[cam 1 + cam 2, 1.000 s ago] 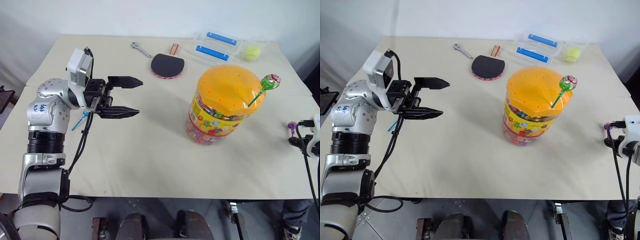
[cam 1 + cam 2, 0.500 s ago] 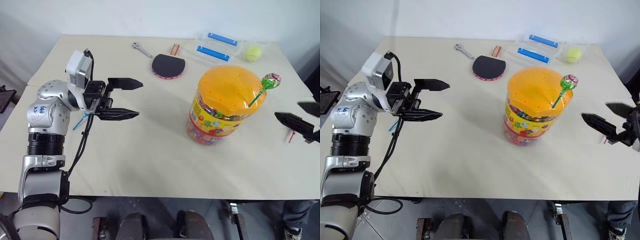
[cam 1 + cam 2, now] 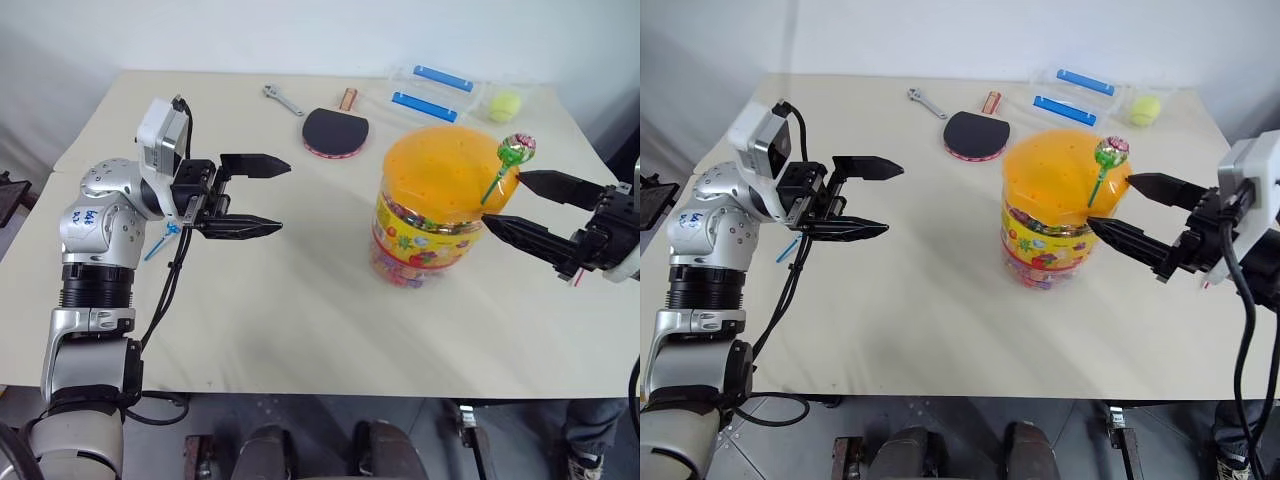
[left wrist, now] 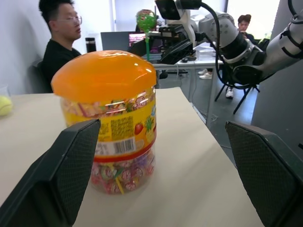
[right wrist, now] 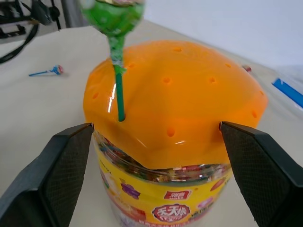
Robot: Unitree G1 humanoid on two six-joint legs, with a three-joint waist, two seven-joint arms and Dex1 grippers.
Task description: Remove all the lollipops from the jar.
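Hanging level over the left part of the table (image 3: 300,330), the left gripper (image 3: 255,195) is pointing toward the jar with its two black fingers spread wide and nothing between them. Just under its wrist, one lollipop with a blue stick (image 3: 160,242) is lying flat on the tabletop. Farther back, a wrench (image 3: 283,99) and a table tennis paddle (image 3: 334,128) are resting near the far edge. Right of centre, the jar (image 3: 435,205) is standing upright, and a lollipop with a green stick (image 3: 508,165) is sticking up, tilted, from a hole on the right side of its orange lid. Closing the row, the right gripper (image 3: 520,205) is reaching in with fingers parted, straddling that stick's lower part without pinching it.
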